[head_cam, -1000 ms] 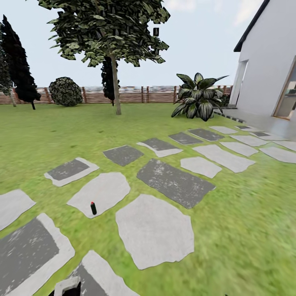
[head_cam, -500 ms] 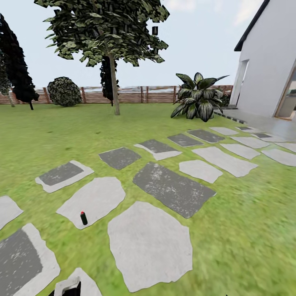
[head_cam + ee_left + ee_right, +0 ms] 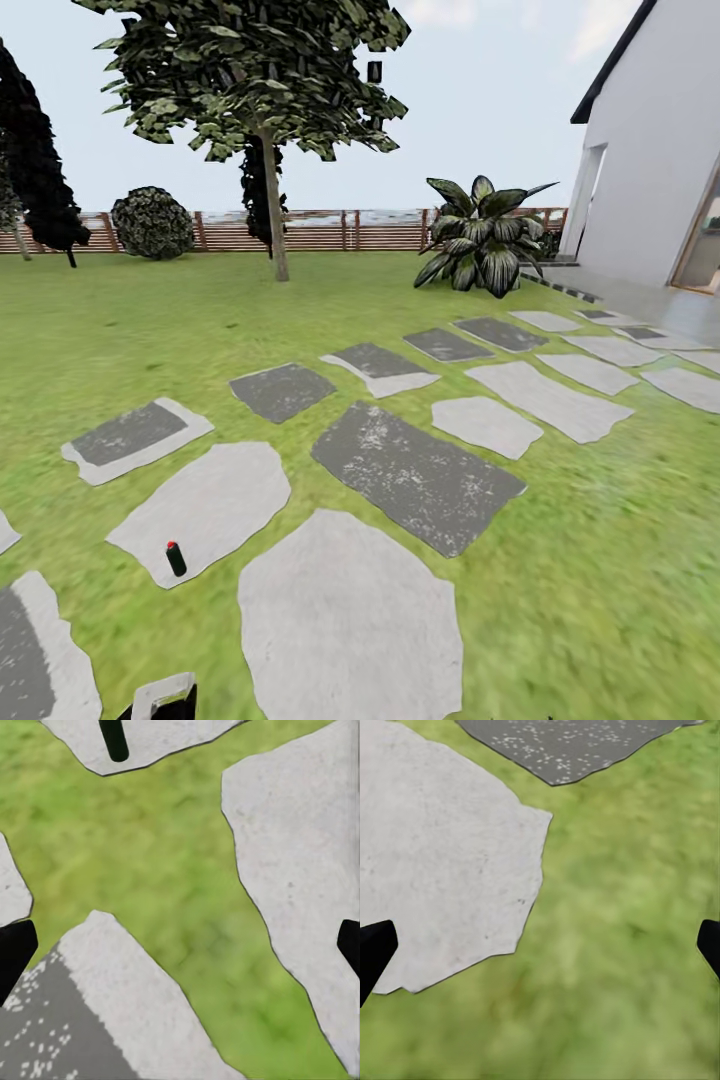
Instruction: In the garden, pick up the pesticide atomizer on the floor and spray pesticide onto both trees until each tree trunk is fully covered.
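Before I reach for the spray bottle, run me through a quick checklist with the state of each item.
1. Atomizer located: ok, a small dark bottle with a red cap.
2. Atomizer upright: ok, standing on a pale paving stone, not on grass.
3. Left gripper open and empty: ok, fingertips far apart over grass and stone.
4. Right gripper open and empty: ok, nothing between the fingertips.
5. Atomizer within arm's reach: cannot tell.
6. Tree trunk in sight: ok, far off near the fence.
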{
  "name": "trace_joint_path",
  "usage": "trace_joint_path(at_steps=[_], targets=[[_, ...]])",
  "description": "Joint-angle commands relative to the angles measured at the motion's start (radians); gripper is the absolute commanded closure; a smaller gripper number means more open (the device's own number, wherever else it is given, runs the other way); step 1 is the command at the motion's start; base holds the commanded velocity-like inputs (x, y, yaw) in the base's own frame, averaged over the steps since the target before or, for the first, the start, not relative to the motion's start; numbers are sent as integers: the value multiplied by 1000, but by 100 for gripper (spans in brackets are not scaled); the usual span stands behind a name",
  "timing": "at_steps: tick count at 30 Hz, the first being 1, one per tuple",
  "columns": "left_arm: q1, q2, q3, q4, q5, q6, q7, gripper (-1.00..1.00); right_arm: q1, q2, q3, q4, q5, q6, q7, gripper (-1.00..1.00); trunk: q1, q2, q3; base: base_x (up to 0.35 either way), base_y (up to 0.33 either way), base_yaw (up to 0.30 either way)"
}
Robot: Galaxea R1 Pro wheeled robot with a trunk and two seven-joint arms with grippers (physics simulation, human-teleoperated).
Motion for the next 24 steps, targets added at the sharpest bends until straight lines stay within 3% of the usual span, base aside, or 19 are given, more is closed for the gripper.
trace_joint_path(at_steps=[1, 24], targets=[[0, 0, 0, 0, 0, 0, 0, -100, 0, 0, 0, 0, 0, 0, 1, -100, 0, 0, 0, 295, -140, 0], [0, -1, 0, 0, 0, 0, 0, -100, 0, 0, -2, 2, 2, 2, 2, -100, 0, 0, 0, 295, -141, 0]])
